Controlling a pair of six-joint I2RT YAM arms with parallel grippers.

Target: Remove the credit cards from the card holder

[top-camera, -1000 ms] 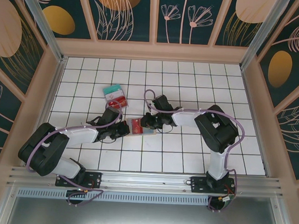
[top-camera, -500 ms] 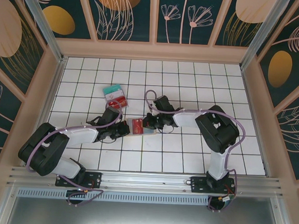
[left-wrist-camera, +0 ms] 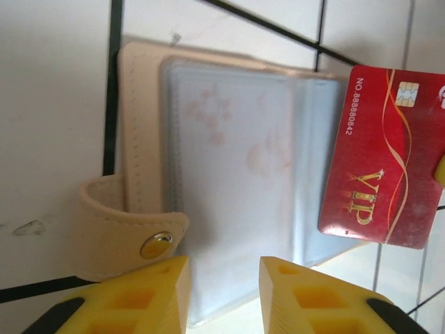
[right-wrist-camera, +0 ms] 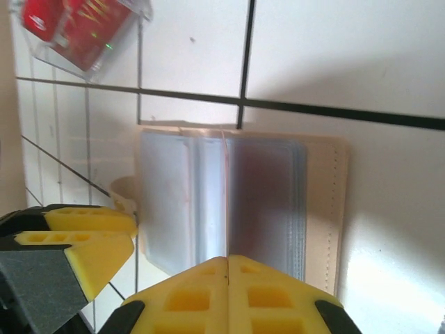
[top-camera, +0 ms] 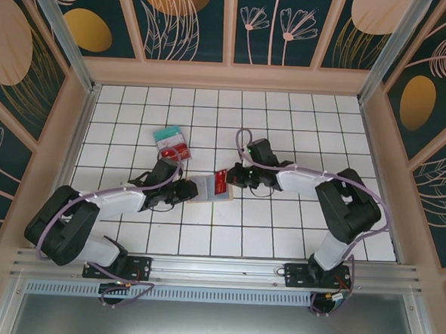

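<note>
Left wrist view is showing the card holder lying open on the white tiled tabletop. Its tan stitched cover is framing a stack of cloudy clear sleeves, and a tan strap with 1 metal snap is curling over the lower left edge. A red VIP card with gold lettering and a chip is sitting tilted at the holder's right edge, its lower left corner overlapping the sleeves. Whether any part of it is lying inside a pocket cannot be told.

The left end effector is hanging over the near edge of the holder with its 2 yellow fingers parted and clamping nothing. The right end effector is pressing its fingers together on the red VIP card, which is appearing edge-on in the right wrist view as a thin red line.

Top external view is placing the holder near the middle of the tabletop, between the 2 end effectors. A teal card and a second red card are lying together farther back to the left, apart from the holder. Their markings are too small to read, and the wrist frame is cutting off the right end of the VIP card.
</note>
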